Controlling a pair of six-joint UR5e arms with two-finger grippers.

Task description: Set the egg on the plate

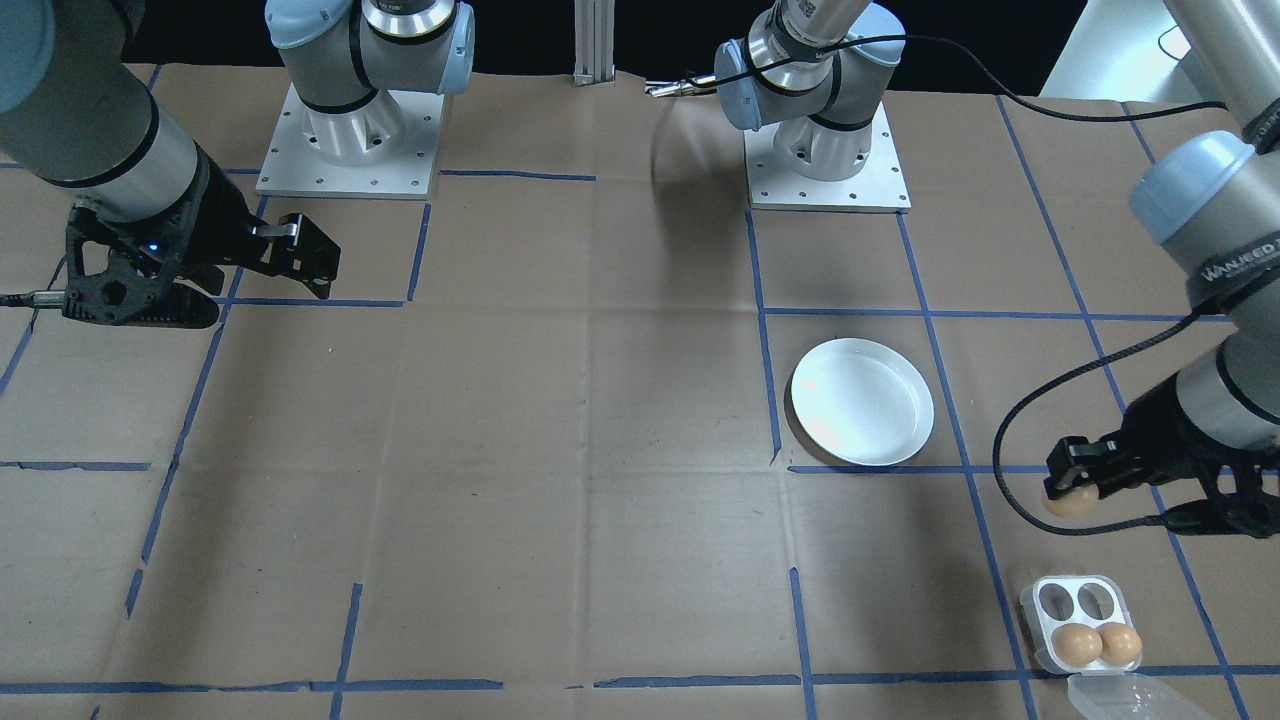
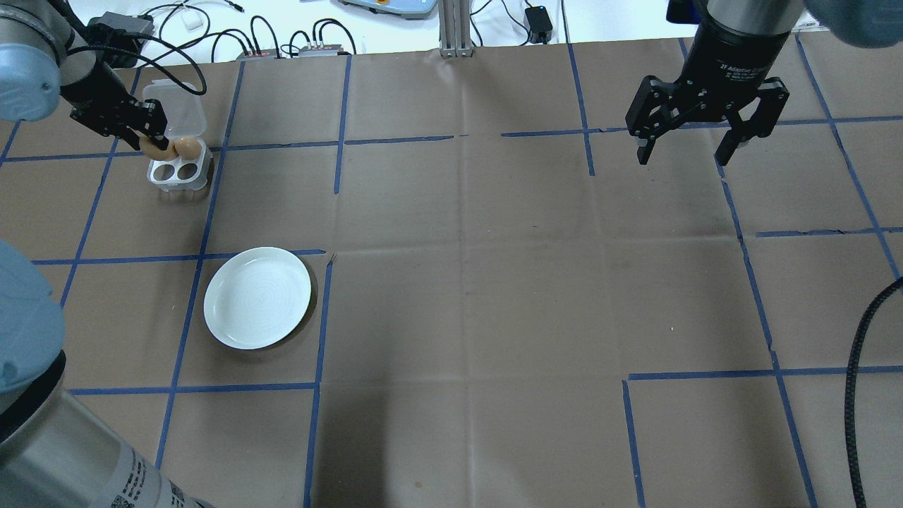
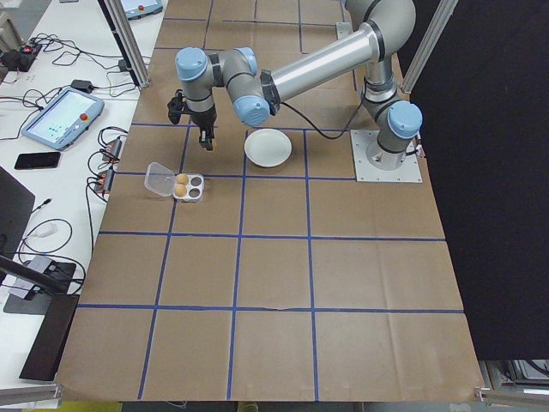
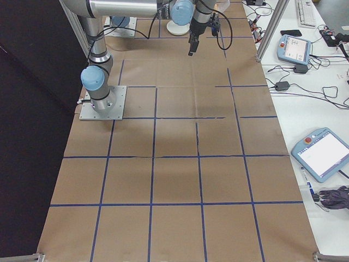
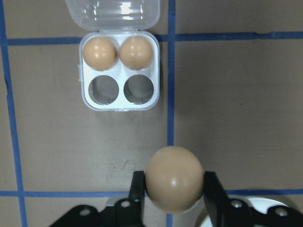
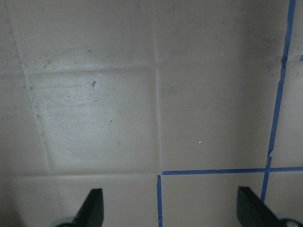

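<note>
A brown egg [image 5: 174, 178] is clamped between the fingers of my left gripper [image 1: 1068, 492], which is shut on it and lifted off the table. In the overhead view this gripper [image 2: 152, 144] hangs over the far left corner of the small white egg tray [image 2: 178, 171]. The tray [image 5: 120, 103] holds two more eggs [image 5: 100, 52] in its far cups, and its two near cups stand empty. The round white plate [image 2: 257, 297] lies bare on the table, apart from the tray, also visible as the plate [image 1: 862, 402]. My right gripper [image 2: 683, 159] hovers open over bare paper far from all of this.
The tray's clear lid [image 1: 1130, 695] lies folded open behind it. A black cable [image 2: 857, 395] loops at the right edge. Two arm bases [image 1: 350, 140] are bolted at the robot's side of the table. Blue tape lines grid the brown paper.
</note>
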